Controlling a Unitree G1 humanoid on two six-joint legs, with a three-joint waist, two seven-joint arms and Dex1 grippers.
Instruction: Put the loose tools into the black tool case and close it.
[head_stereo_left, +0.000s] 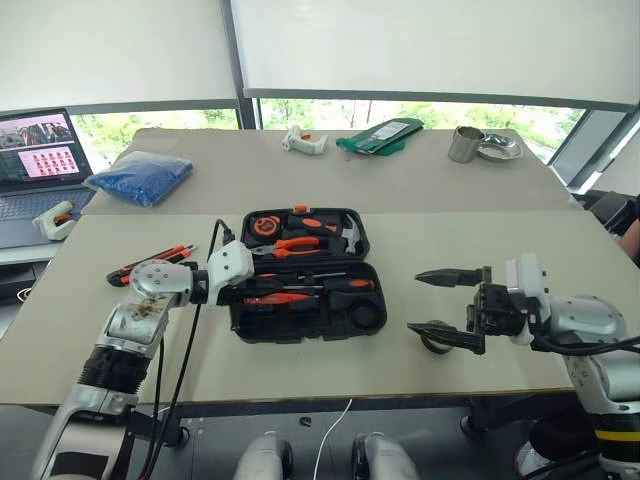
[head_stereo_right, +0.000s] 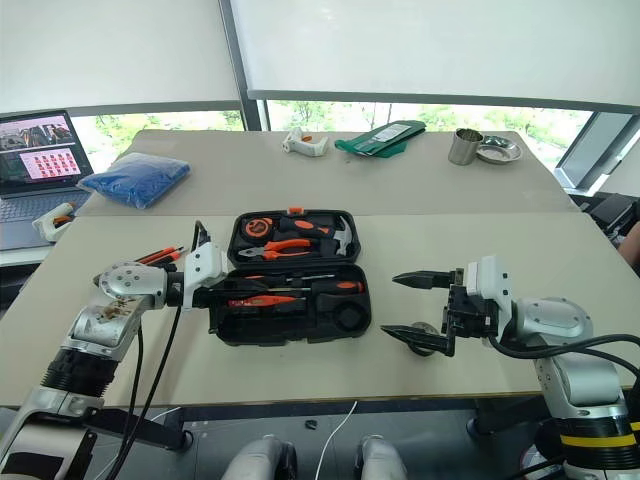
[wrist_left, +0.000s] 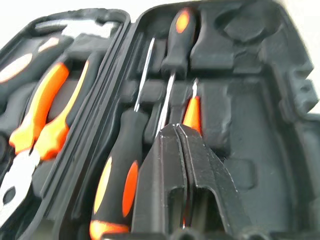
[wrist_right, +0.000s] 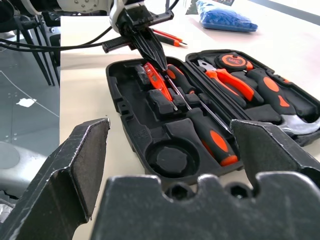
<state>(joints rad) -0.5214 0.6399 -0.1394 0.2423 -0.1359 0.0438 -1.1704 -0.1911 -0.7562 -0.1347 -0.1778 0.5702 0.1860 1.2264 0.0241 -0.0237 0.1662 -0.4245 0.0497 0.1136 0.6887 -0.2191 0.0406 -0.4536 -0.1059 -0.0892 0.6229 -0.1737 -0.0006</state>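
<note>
The black tool case (head_stereo_left: 300, 330) lies open in the middle of the table. Two screwdrivers (wrist_right: 212, 137) and a small orange tester screwdriver (wrist_left: 192, 111) rest in recesses of its near half. My left gripper (head_stereo_left: 258, 285) is shut, its tips (wrist_left: 177, 129) pointing down just short of the tester, and nothing shows between its fingers. My right gripper (head_stereo_left: 432, 300) stands open to the right of the case, over a small dark tape roll (head_stereo_left: 432, 340) on the table. An orange-and-black utility knife (head_stereo_left: 150, 264) lies on the table left of the case.
The case's far half holds pliers (head_stereo_left: 300, 243), a hammer and a tape measure. On the far table are a blue bag (head_stereo_left: 140, 177), a white object (head_stereo_left: 303, 140), a green item (head_stereo_left: 380, 135) and a metal cup (head_stereo_left: 463, 143). A laptop (head_stereo_left: 35, 150) stands at the far left.
</note>
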